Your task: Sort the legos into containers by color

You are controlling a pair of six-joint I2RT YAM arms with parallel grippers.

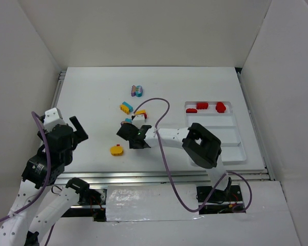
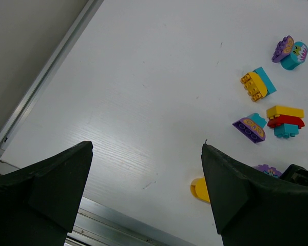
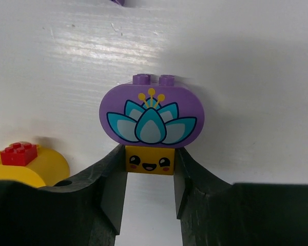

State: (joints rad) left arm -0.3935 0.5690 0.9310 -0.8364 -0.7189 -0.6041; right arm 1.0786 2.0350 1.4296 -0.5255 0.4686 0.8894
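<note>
My right gripper (image 3: 150,154) is shut on a small yellow smiley-face brick (image 3: 150,161) that has a purple oval lotus brick (image 3: 151,113) stuck on top, low over the table; from above this gripper (image 1: 126,134) is at mid-table. A yellow rounded brick (image 3: 20,166) with a red piece lies just left of it and also shows in the top view (image 1: 116,149). My left gripper (image 2: 146,146) is open and empty above the near-left table. The white four-compartment tray (image 1: 231,148) holds three red bricks (image 1: 202,106) in its far compartment.
Other clusters lie beyond the right gripper: purple-teal (image 1: 137,90), yellow-teal (image 1: 126,107) and a yellow-red-teal stack (image 1: 139,115). A purple-teal piece (image 2: 250,127) lies near that stack. A purple cable (image 1: 161,105) loops over the table. White walls enclose the table.
</note>
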